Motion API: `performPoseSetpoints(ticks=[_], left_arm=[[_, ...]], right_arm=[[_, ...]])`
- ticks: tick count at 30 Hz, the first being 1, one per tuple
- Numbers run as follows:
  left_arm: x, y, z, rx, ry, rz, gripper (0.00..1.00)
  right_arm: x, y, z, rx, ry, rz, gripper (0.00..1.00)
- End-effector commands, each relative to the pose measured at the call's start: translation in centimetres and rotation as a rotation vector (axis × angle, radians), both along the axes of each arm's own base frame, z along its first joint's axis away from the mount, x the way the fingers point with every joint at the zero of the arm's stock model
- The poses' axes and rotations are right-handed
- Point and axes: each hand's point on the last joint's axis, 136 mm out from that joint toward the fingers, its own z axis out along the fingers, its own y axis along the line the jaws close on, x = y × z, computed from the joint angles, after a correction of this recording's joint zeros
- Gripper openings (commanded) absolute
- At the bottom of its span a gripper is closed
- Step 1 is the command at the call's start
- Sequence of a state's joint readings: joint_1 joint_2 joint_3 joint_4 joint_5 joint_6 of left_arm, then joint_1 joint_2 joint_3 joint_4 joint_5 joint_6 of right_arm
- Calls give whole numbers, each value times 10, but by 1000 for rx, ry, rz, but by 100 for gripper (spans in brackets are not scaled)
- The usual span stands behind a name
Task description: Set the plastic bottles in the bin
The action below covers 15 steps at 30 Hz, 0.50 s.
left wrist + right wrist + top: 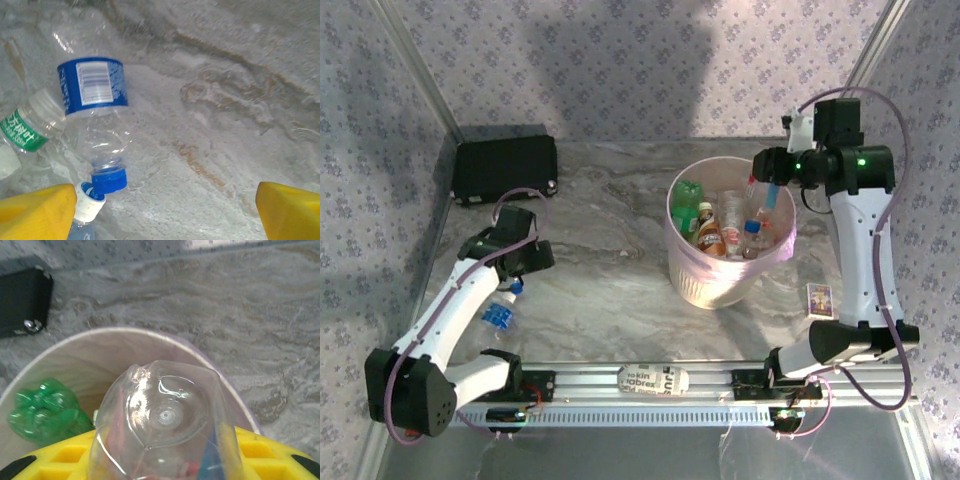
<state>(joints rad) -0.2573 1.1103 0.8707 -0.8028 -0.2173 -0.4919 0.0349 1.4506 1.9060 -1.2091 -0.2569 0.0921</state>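
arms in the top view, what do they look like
Both the left arm and the right arm have white shells between black joint blocks, each with a thin purple cable looping alongside. Two green lights glow on the right arm. The left gripper and right gripper are yellow.

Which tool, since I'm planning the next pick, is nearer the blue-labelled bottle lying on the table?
Left. The left tool hangs open close over the blue-labelled bottle; the right tool is across the table, holding a clear bottle over the bin.
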Motion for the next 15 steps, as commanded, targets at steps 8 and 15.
performPoseSetpoints(ticks=[8, 15], left_arm=[[-13, 36, -22, 3, -21, 170, 96], [-4, 47, -23, -16, -43, 208, 96]], right_arm=[[-22, 12, -52, -74, 133, 69, 48], [-22, 19, -79, -105, 197, 97, 49]])
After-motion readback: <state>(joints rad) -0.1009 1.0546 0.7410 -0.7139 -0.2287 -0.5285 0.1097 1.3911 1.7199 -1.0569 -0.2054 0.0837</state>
